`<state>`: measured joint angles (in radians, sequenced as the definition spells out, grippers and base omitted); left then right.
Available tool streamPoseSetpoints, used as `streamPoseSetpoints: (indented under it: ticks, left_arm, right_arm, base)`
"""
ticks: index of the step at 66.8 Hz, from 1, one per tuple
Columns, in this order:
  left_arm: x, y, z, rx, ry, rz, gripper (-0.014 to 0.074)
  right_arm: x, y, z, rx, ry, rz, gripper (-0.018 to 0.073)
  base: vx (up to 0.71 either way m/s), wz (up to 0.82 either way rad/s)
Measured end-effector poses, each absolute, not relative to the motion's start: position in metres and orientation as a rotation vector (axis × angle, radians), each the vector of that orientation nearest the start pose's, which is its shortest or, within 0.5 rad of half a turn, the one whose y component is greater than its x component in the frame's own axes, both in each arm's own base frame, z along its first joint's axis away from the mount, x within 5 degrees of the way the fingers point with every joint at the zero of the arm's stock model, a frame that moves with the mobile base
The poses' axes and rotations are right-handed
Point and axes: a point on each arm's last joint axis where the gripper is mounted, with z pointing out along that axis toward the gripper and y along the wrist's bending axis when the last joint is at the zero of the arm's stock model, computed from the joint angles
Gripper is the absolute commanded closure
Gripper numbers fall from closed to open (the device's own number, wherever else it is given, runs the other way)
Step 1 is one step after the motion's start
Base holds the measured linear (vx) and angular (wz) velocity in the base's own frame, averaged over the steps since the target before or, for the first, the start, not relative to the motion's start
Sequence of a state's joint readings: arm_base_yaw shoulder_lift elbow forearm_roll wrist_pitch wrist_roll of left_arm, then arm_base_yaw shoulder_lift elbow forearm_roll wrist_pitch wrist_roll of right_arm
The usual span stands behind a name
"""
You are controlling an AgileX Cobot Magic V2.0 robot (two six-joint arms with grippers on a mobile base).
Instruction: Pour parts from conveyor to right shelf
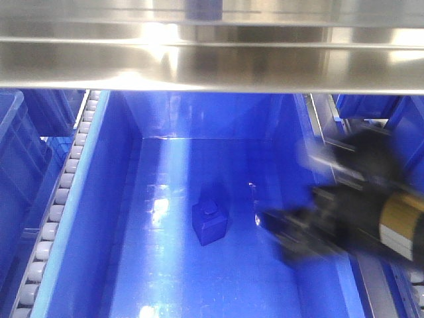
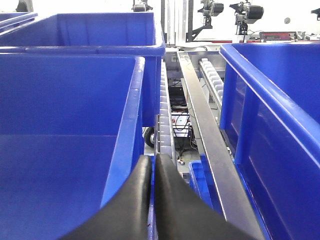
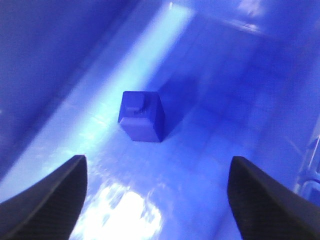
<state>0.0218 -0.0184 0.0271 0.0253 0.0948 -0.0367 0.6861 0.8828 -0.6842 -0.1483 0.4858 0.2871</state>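
Observation:
The one blue part (image 1: 209,223) lies on the floor of a deep blue bin (image 1: 119,199) on the right shelf, knob side up. In the right wrist view the part (image 3: 142,116) sits ahead of my right gripper (image 3: 157,200), which is open and empty above the bin floor (image 3: 225,150). From the front, that right gripper (image 1: 281,232) is a motion-blurred dark shape reaching into the bin from the right. My left gripper (image 2: 152,167) is shut with nothing visible in it, over the rim between two bins. The conveyor is out of view.
A steel shelf beam (image 1: 212,63) crosses just above the bin. White roller rails (image 1: 59,199) flank it. In the left wrist view, large blue bins stand left (image 2: 75,100) and right (image 2: 275,100), with a roller rail (image 2: 165,115) and a steel rail (image 2: 205,135) between.

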Motion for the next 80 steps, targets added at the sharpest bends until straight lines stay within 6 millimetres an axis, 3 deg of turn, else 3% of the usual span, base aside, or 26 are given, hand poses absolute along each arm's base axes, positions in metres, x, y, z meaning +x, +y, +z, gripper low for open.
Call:
streamPoseSetpoints:
  ticks: [14, 38, 54, 62, 68, 76, 80]
  left_arm:
    - [0.056, 0.001, 0.196, -0.028, 1.587, 0.010, 0.0603]
    - [0.056, 0.001, 0.196, -0.028, 1.587, 0.010, 0.0603]
    - [0.056, 0.001, 0.196, -0.028, 1.587, 0.010, 0.0603]
    - [0.056, 0.001, 0.196, -0.028, 1.587, 0.010, 0.0603]
    - [0.056, 0.001, 0.196, -0.028, 1.587, 0.010, 0.0603]
    - [0.056, 0.001, 0.196, -0.028, 1.587, 0.010, 0.0603]
    - [0.056, 0.001, 0.196, -0.028, 1.587, 0.010, 0.0603]
  right_arm:
    - [0.106, 0.073, 0.318, -0.474, 1.979, 0.413, -0.0001]
    - [0.098, 0.031, 0.325, -0.185, 1.942, 0.162, -0.0001]
    - [0.098, 0.029, 0.326, -0.164, 1.938, 0.149, 0.0011]
    - [0.098, 0.029, 0.325, -0.175, 1.939, 0.146, 0.0115]
    - [0.098, 0.030, 0.326, -0.203, 1.923, 0.145, 0.0278]
    - [0.098, 0.033, 0.329, -0.236, 1.887, 0.167, 0.0577]
    - [0.098, 0.035, 0.331, -0.251, 1.862, 0.189, 0.0573]
  base:
    - [0.00, 0.00]
    - [0.00, 0.00]
    - [0.00, 0.00]
    - [0.00, 0.00]
    - [0.00, 0.00]
    - [0.00, 0.00]
    - [0.00, 0.00]
